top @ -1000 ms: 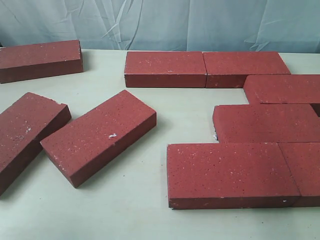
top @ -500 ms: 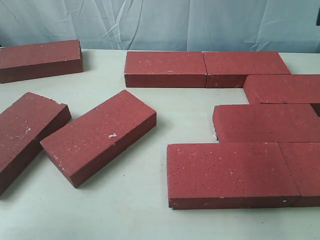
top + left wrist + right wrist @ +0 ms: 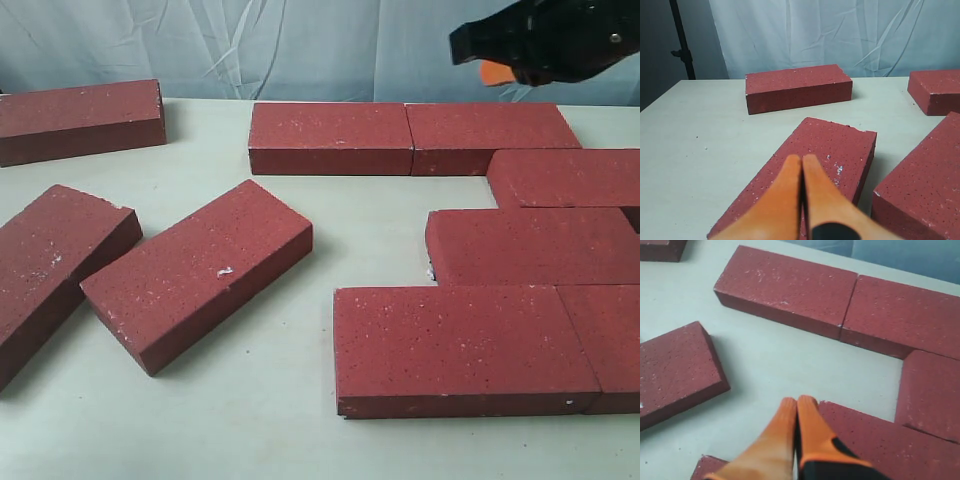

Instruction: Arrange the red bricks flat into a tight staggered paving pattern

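Several red bricks lie flat on the pale table. Two bricks form a back row. Two offset bricks and two front bricks pack together on the right. Three loose bricks lie left: one far back, two angled. My right gripper hangs shut and empty high over the back row; in its wrist view its tips are over the corner of a packed brick. My left gripper is shut and empty above an angled brick, out of the exterior view.
A wrinkled pale-blue cloth hangs behind the table. A dark stand rises at the table's far corner in the left wrist view. Bare table lies between the loose bricks and the packed group.
My right arm has come into the exterior view at the top right, moving in over the back row. No brick has moved.
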Motion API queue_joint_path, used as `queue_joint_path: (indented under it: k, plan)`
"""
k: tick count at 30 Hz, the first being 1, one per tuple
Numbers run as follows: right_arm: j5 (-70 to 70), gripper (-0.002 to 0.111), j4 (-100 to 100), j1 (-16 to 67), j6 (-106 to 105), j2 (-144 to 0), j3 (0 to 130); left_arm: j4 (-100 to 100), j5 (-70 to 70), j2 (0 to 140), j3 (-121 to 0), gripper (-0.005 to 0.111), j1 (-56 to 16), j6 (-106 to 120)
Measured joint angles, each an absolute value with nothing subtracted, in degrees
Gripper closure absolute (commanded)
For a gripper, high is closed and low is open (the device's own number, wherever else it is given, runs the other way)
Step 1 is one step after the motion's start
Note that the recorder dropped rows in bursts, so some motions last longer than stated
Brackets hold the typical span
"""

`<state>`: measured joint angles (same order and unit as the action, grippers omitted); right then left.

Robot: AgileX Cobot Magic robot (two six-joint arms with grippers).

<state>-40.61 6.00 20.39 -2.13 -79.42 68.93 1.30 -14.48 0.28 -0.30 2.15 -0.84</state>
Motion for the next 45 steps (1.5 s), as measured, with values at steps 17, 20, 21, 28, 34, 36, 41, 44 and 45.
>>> queue_joint_path:
  k: [17,20,21,28,34,36,41,44,45]
  plan:
    - [-44.7,0.109,4.9,31.2,-3.1,-94.6,81.3,1.3,-14.5,0.3,-0.3,0.107,2.2,-0.8]
    - [-45.1,0.109,4.9,32.6,-4.0,-97.4,82.3,1.3,-14.5,0.3,-0.3,0.107,2.2,-0.8]
    - [-45.3,0.109,4.9,33.5,-4.9,-99.4,83.3,1.3,-14.5,0.3,-0.3,0.107,2.2,-0.8]
    - [-46.1,0.109,7.9,35.5,-9.9,-110.3,91.3,1.3,-14.5,0.3,-0.3,0.107,2.2,-0.8]
    - [-46.8,0.109,11.0,39.2,-14.5,-119.1,100.4,1.3,-14.5,0.3,-0.3,0.107,2.2,-0.8]
    - [-46.9,0.109,11.6,41.0,-15.1,-121.1,102.5,1.3,-14.5,0.3,-0.3,0.107,2.2,-0.8]
    - [-47.1,0.109,12.1,43.7,-15.4,-124.2,104.6,1.3,-14.5,0.3,-0.3,0.107,2.2,-0.8]
    - [-47.1,0.109,12.5,45.0,-15.5,-126.3,105.5,1.3,-14.5,0.3,-0.3,0.107,2.2,-0.8]
    - [-47.1,0.109,12.5,45.4,-15.5,-126.8,105.8,1.3,-14.5,0.3,-0.3,0.107,2.2,-0.8]
